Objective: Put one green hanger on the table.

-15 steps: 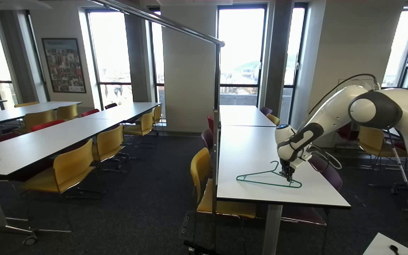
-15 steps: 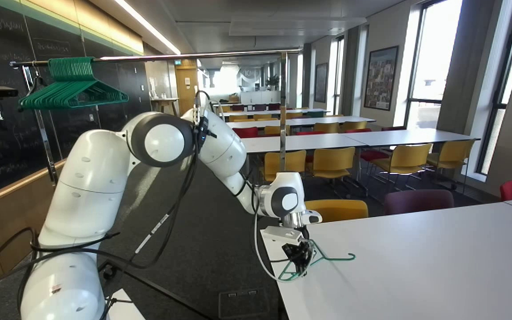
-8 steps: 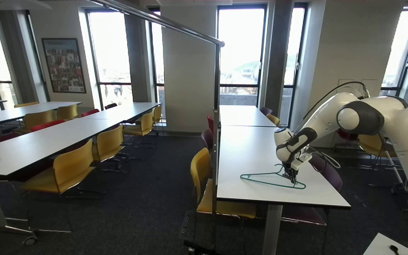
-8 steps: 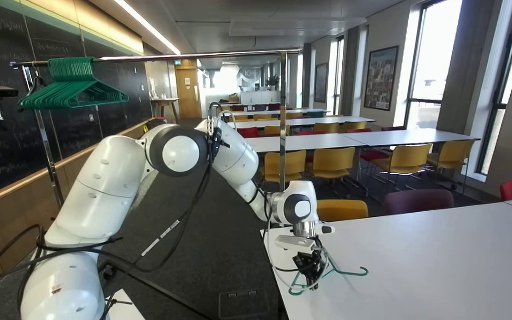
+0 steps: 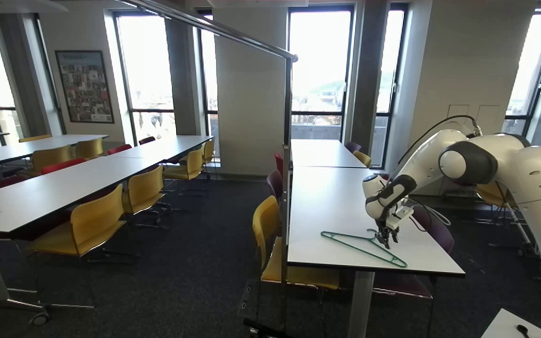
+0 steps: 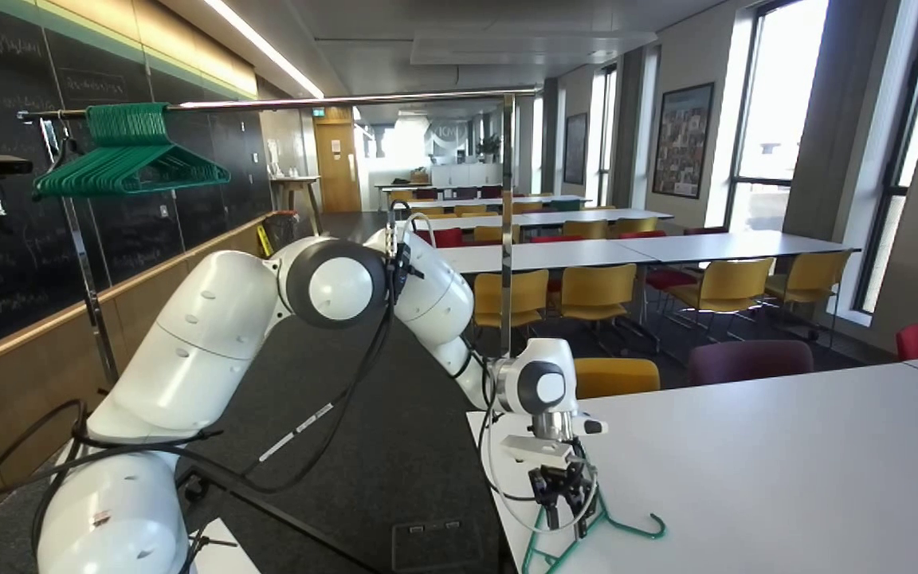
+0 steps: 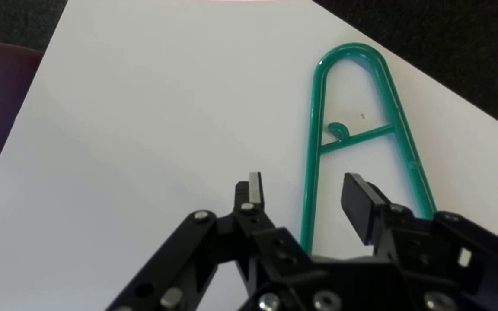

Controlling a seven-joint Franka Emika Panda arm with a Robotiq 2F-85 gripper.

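- Green hanger (image 7: 357,138): lying on the white table (image 5: 327,206) near a corner; in the wrist view its rounded end is just beside the edge.
- Gripper (image 7: 304,190): fingers spread well apart now, one side bar of the hanger showing between the tips in the wrist view; half a second ago they looked pinched together on it.
- Shift: in both exterior views the rounded end sits lower in the picture than before, closer to the table's short edge. Hook (image 6: 641,532) lower too.
- Arm (image 6: 339,291): elbow slightly lower, both exterior views.
- Racked hangers (image 6: 126,123) on rail (image 6: 347,99): unchanged.
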